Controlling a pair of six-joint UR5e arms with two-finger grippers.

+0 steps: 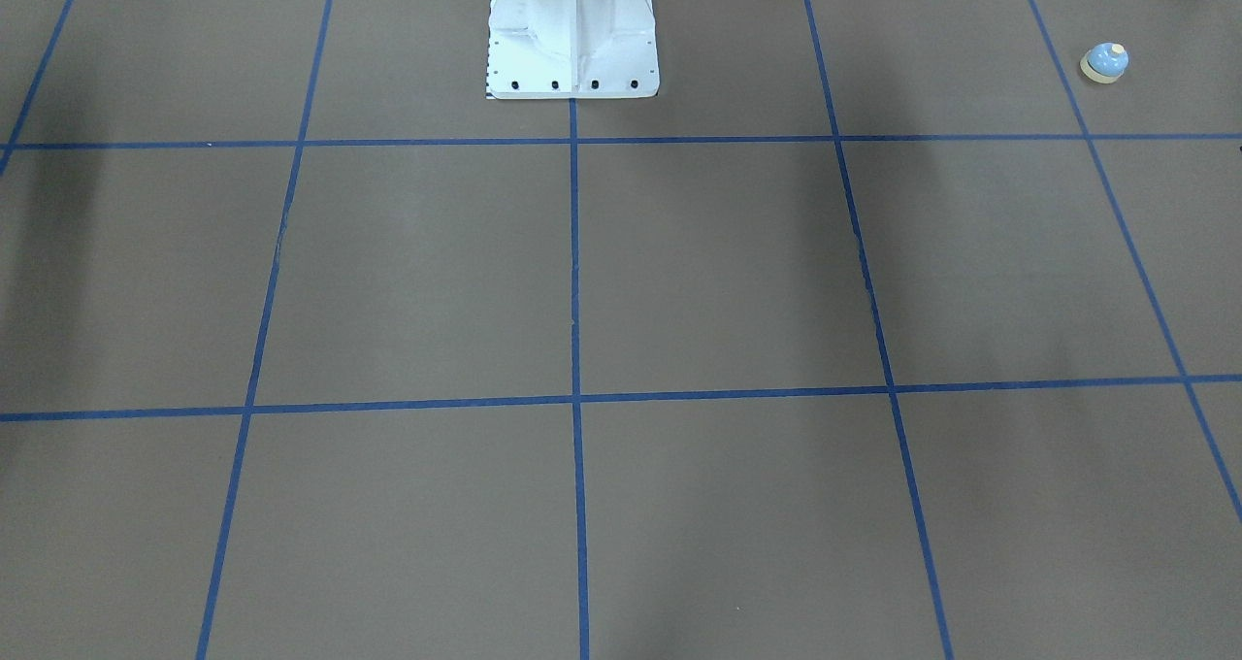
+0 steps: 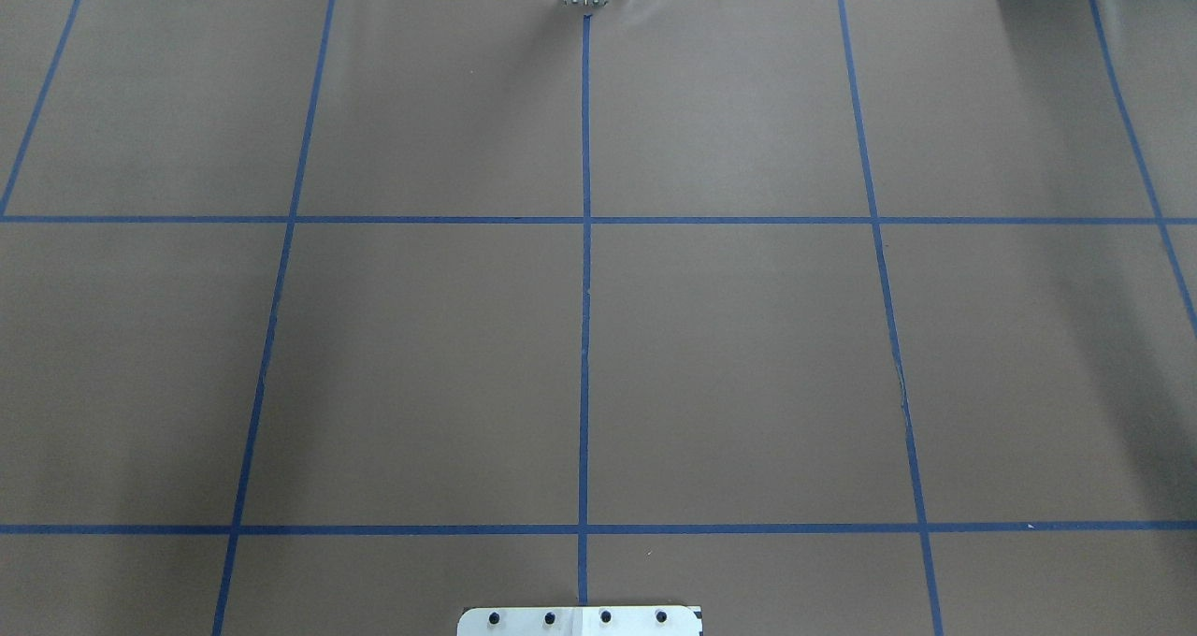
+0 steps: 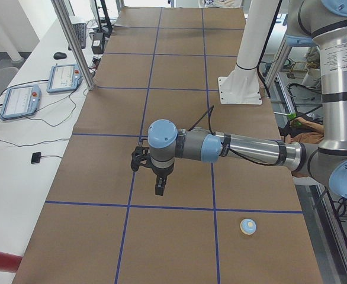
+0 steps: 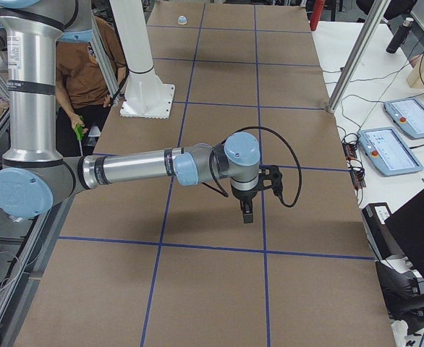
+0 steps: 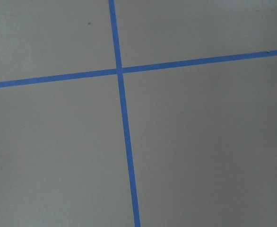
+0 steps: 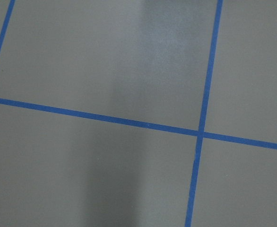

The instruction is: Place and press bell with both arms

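The small light-blue bell (image 1: 1105,62) with a cream button stands upright on the brown table, near the edge on my left side. It also shows in the exterior left view (image 3: 248,226) and far off in the exterior right view (image 4: 182,18). My left gripper (image 3: 160,187) hangs above the table, well apart from the bell; I cannot tell if it is open or shut. My right gripper (image 4: 246,212) hangs over the table's other end, and I cannot tell its state either. Both wrist views show only brown table and blue tape lines. The overhead view shows neither the bell nor the arms.
The white pedestal base (image 1: 572,39) stands at the table's middle on the robot's side. Blue tape lines (image 2: 585,290) mark a grid. Metal posts (image 3: 73,41) and tablets (image 3: 21,100) line the far side. A person (image 4: 89,65) stands behind the robot.
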